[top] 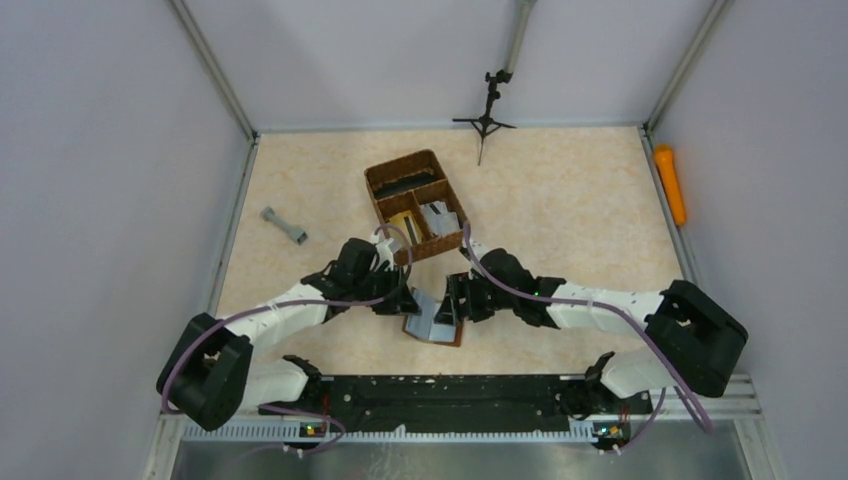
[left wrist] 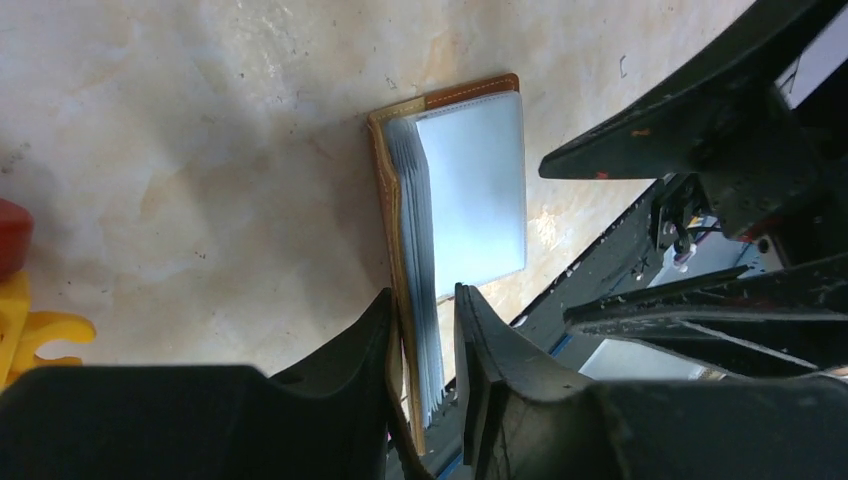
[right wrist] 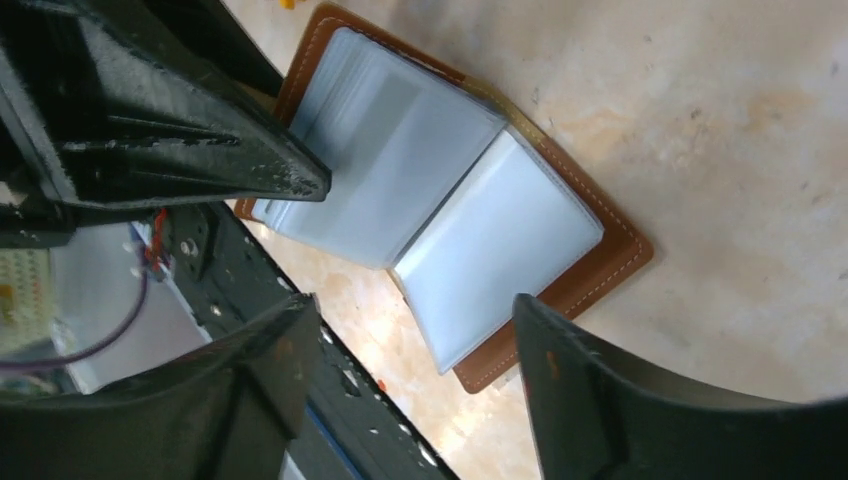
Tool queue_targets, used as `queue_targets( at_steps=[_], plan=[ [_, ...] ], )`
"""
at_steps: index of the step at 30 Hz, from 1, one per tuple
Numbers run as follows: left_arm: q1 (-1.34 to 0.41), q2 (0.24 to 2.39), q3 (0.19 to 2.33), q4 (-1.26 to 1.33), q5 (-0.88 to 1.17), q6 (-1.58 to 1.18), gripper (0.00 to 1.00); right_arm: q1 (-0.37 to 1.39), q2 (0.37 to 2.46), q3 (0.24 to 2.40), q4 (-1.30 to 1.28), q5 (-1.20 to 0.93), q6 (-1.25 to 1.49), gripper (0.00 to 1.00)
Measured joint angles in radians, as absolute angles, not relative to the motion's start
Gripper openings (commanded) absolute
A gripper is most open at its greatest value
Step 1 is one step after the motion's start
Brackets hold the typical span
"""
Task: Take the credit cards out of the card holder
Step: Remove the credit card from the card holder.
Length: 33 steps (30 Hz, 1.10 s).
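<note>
The card holder [top: 436, 325] lay open on the worktop [top: 560, 210]. It was near the brown basket [top: 402, 162], on the side toward the arm bases, and its grey-silver pages faced up. The left gripper [left wrist: 425, 350] was slightly open around one half of the card holder, with the brown cover and a stack of pages between its fingers. The right gripper [right wrist: 415, 340] was spread wide over the other half and held nothing. A small grey thing [top: 285, 226] lay well apart from the basket, toward the left wall.
</note>
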<state>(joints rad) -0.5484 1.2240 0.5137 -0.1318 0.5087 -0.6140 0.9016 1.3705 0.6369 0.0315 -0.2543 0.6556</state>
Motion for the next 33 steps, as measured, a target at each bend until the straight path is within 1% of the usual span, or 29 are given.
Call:
queue_targets(
  at_steps=[1, 2, 4, 6, 10, 12, 15, 19, 24, 27, 33],
  plan=[
    [-0.549, 1.223, 0.512, -0.126, 0.509, -0.620, 0.38, 0.902, 1.365, 0.600, 0.075, -0.256, 0.678, 0.87],
    [-0.549, 1.221, 0.509, -0.122, 0.508, -0.625, 0.39, 0.903, 1.361, 0.580, 0.102, -0.257, 0.699, 0.88],
    [-0.549, 1.208, 0.497, -0.113, 0.507, -0.635, 0.40, 0.906, 1.359, 0.548, 0.160, -0.257, 0.727, 0.89],
    [-0.549, 1.194, 0.486, -0.113, 0.507, -0.645, 0.38, 0.914, 1.359, 0.531, 0.210, -0.257, 0.752, 0.89],
    [-0.549, 1.182, 0.470, -0.104, 0.508, -0.661, 0.33, 0.934, 1.360, 0.517, 0.310, -0.255, 0.796, 0.82],
    [-0.549, 1.180, 0.463, -0.100, 0.508, -0.669, 0.31, 0.944, 1.364, 0.517, 0.352, -0.252, 0.816, 0.76],
    [-0.549, 1.166, 0.451, -0.093, 0.507, -0.683, 0.29, 0.957, 1.373, 0.517, 0.384, -0.243, 0.831, 0.75],
    [-0.549, 1.134, 0.435, -0.078, 0.508, -0.706, 0.28, 0.967, 1.396, 0.517, 0.403, -0.233, 0.842, 0.80],
    [-0.549, 1.130, 0.430, -0.059, 0.508, -0.719, 0.23, 0.975, 1.401, 0.517, 0.397, -0.207, 0.846, 0.88],
    [-0.549, 1.130, 0.430, -0.056, 0.508, -0.721, 0.21, 0.975, 1.392, 0.520, 0.355, -0.183, 0.829, 0.89],
    [-0.549, 1.131, 0.430, -0.054, 0.508, -0.726, 0.10, 0.975, 1.330, 0.539, 0.259, -0.153, 0.794, 0.89]
  ],
)
